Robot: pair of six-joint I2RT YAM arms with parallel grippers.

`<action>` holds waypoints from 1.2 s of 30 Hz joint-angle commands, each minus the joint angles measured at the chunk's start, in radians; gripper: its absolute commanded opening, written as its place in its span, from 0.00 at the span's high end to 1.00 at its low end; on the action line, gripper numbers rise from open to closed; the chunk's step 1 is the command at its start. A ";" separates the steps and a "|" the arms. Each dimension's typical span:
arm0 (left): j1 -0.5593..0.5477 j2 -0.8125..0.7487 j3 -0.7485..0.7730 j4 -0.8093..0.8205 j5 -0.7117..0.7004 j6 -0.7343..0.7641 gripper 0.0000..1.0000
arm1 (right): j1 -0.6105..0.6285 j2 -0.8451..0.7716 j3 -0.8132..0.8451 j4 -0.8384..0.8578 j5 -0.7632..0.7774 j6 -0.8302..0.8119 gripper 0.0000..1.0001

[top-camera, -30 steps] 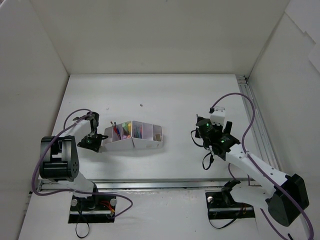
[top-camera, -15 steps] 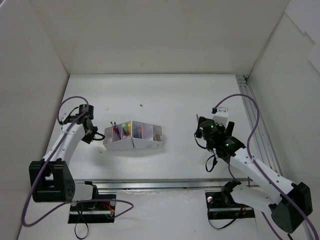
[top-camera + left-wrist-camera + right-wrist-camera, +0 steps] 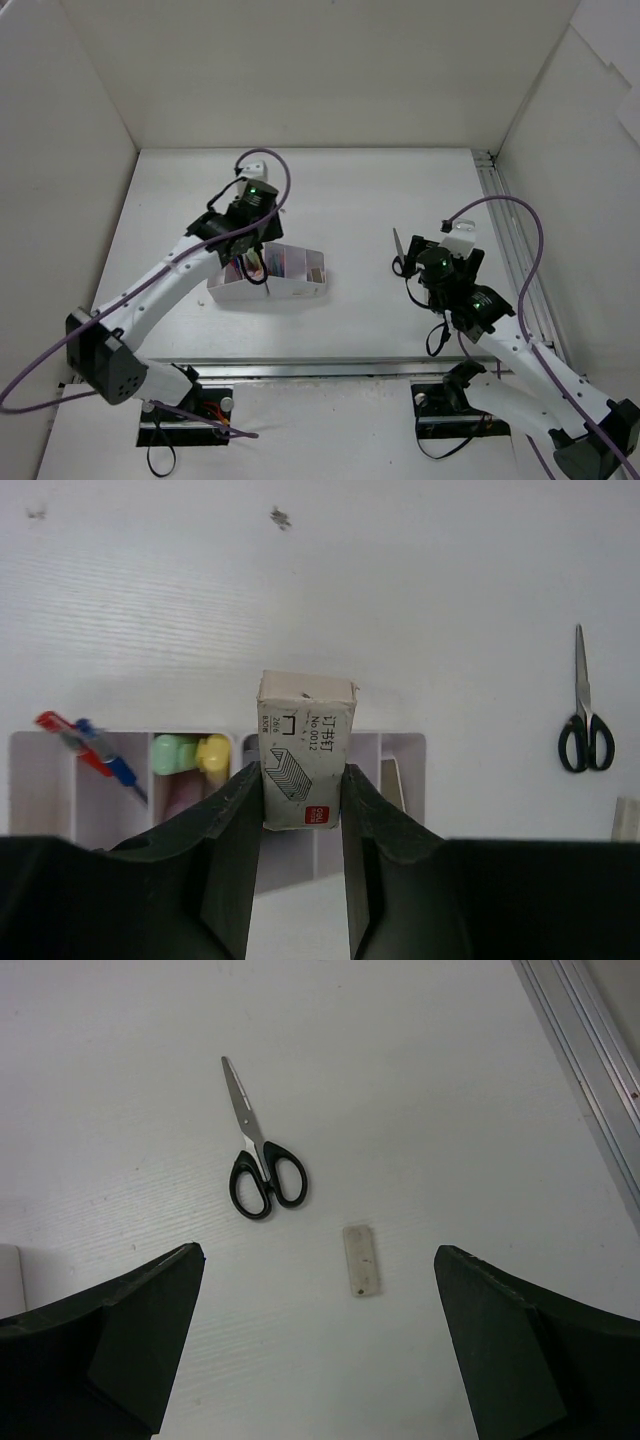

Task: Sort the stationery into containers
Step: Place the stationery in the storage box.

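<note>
My left gripper (image 3: 300,790) is shut on a small white staple box (image 3: 305,750) and holds it above the white organizer (image 3: 404,742), over its middle compartments. In the top view the left gripper (image 3: 246,238) hovers over the organizer's (image 3: 295,290) left half. Red and blue pens (image 3: 92,746) lie in one compartment, green and yellow markers (image 3: 188,752) in the one beside it. Black-handled scissors (image 3: 258,1165) and a pale eraser (image 3: 361,1260) lie on the table below my right gripper (image 3: 318,1255), which is open and empty. The scissors also show in the top view (image 3: 398,248), beside the right gripper (image 3: 425,265).
A metal rail (image 3: 510,250) runs along the table's right side, and white walls close in the left, back and right. A small dark speck (image 3: 281,519) lies on the table beyond the organizer.
My left arm has swung from the organizer's left side up and right, over the organizer, with the staple box in its jaws. My right arm has shifted slightly right and nearer.
</note>
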 commanded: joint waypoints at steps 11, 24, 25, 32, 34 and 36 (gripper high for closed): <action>-0.198 0.317 0.230 -0.072 -0.073 -0.118 1.00 | 0.010 -0.076 0.020 -0.140 0.045 0.138 0.02; -0.264 0.428 0.220 -0.101 -0.081 -0.233 0.98 | 0.010 -0.013 0.007 -0.180 0.073 0.185 0.02; -0.264 0.432 0.217 -0.108 -0.081 -0.247 0.97 | 0.012 -0.011 0.007 -0.181 0.076 0.187 0.02; -0.284 0.437 0.203 -0.126 -0.098 -0.259 0.63 | 0.010 -0.002 0.001 -0.189 0.094 0.185 0.02; -0.294 0.437 0.203 -0.135 -0.106 -0.262 0.52 | 0.013 0.007 0.001 -0.187 0.099 0.172 0.02; -0.305 0.434 0.207 -0.140 -0.119 -0.267 0.49 | 0.015 0.035 0.012 -0.187 0.090 0.141 0.02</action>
